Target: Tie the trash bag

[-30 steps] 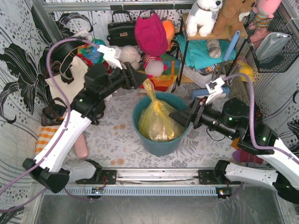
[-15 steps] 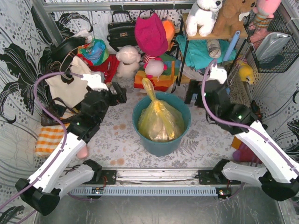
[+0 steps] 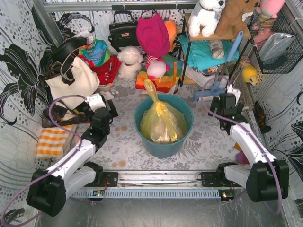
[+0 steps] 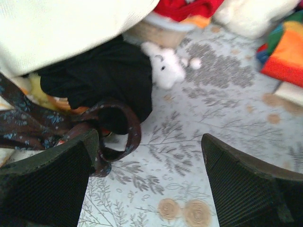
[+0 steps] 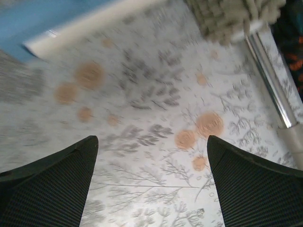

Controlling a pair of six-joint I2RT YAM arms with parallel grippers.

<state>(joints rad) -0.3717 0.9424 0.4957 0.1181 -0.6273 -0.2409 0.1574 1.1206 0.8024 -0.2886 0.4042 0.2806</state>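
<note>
The yellow trash bag (image 3: pixel 161 122) sits in the teal-blue bucket (image 3: pixel 186 109) at the middle of the floor. Its twisted neck (image 3: pixel 151 90) stands up at the back rim, with nothing holding it. My left gripper (image 3: pixel 110 108) is low above the floor, left of the bucket and apart from it. In the left wrist view it (image 4: pixel 147 189) is open and empty above the patterned floor. My right gripper (image 3: pixel 223 102) is right of the bucket, also apart. In the right wrist view it (image 5: pixel 151 184) is open and empty. Neither wrist view shows the bag.
A cream tote bag (image 3: pixel 71 82) and a dark patterned strap (image 4: pixel 120 127) lie by the left gripper, with a small white plush (image 4: pixel 163 67) beyond. An orange striped cloth (image 3: pixel 49 142) lies at the left. Plush toys (image 3: pixel 154 35) and a shelf rack (image 3: pixel 208 52) crowd the back.
Both arms have pulled away from the bag and down toward the floor, the left to the left, the right to the right. The bag's neck stands free.
</note>
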